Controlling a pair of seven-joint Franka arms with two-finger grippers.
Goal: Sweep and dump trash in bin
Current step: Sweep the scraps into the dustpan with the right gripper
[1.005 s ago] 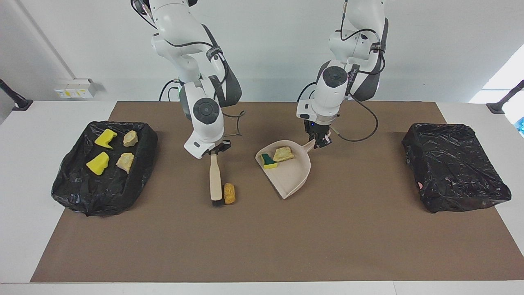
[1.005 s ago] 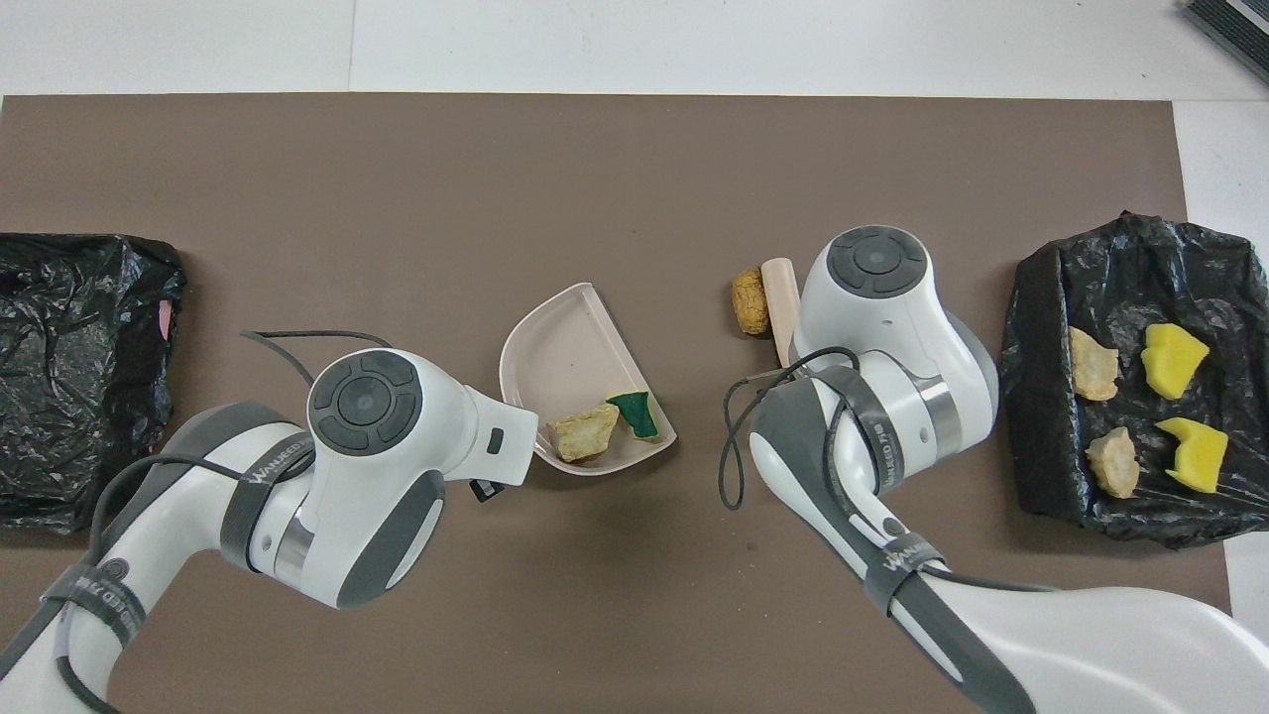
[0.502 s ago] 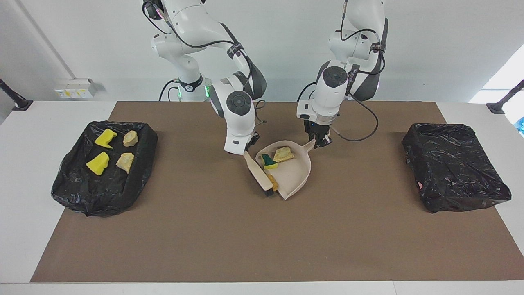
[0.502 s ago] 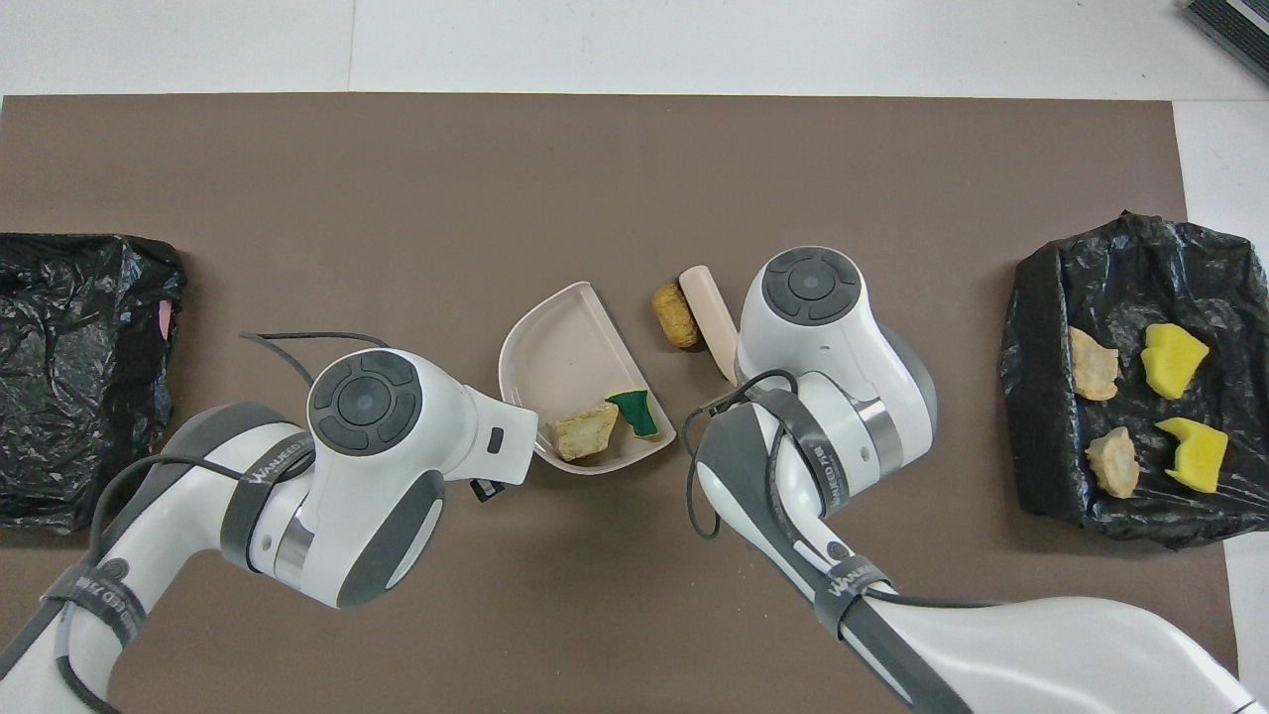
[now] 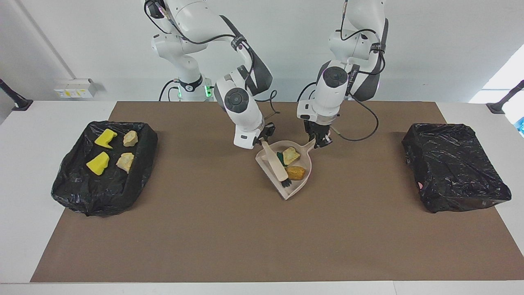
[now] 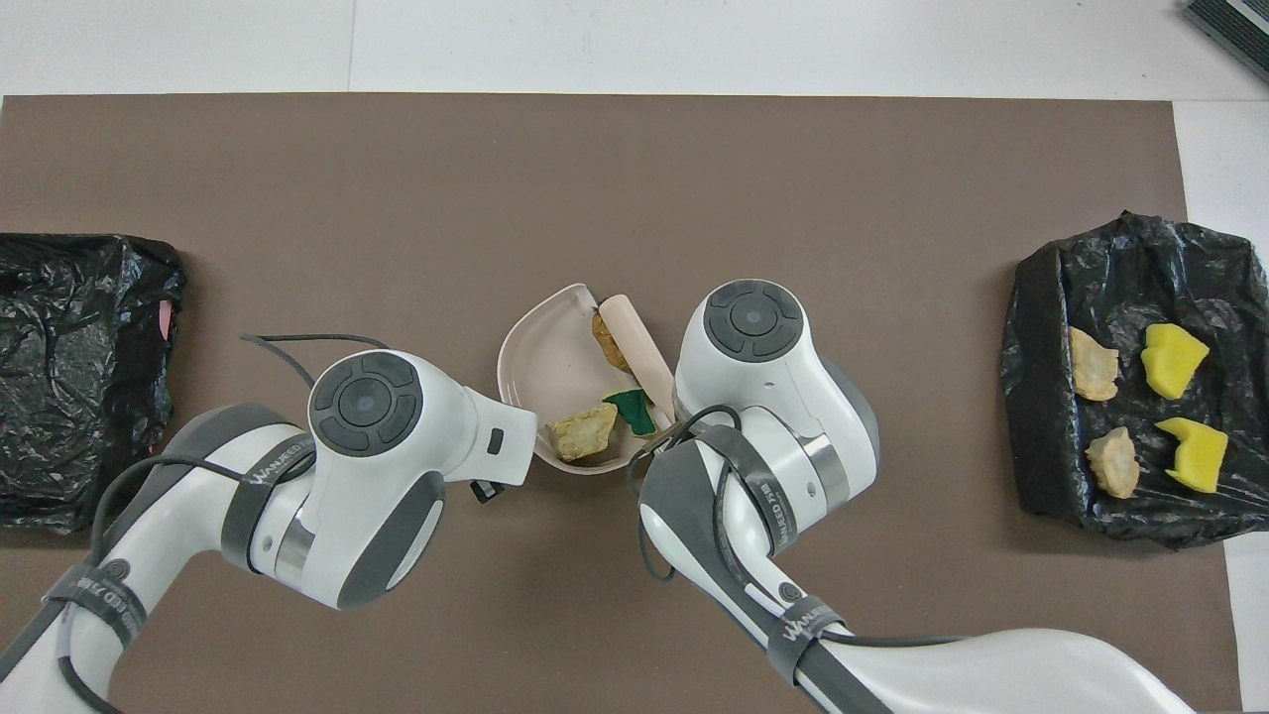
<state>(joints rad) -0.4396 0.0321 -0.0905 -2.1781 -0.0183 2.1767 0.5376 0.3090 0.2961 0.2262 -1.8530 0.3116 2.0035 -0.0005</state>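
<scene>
A beige dustpan (image 5: 296, 189) (image 6: 540, 359) lies mid-table, and my left gripper (image 5: 320, 140) is shut on its handle. In the pan sit a golden-brown bun (image 5: 296, 173) (image 6: 604, 338), a tan pastry piece (image 5: 291, 155) (image 6: 582, 434) and a green-backed sponge (image 5: 281, 157) (image 6: 633, 410). My right gripper (image 5: 262, 138) is shut on a brush (image 5: 276, 162) (image 6: 635, 337). The brush's bristles rest inside the pan beside the bun. The black-lined bin (image 5: 73, 184) (image 6: 1036, 416) at the right arm's end holds two yellow sponges (image 5: 98, 163) and two pastry pieces (image 5: 125, 161).
A second black-bagged bin (image 5: 456, 166) (image 6: 79, 367) stands at the left arm's end of the brown mat. Both arms crowd the middle of the table over the dustpan's nearer end.
My right arm has swept the brush and the bun along the mat toward the left arm's end, and the bun now lies inside the dustpan. The left arm and dustpan have stayed still.
</scene>
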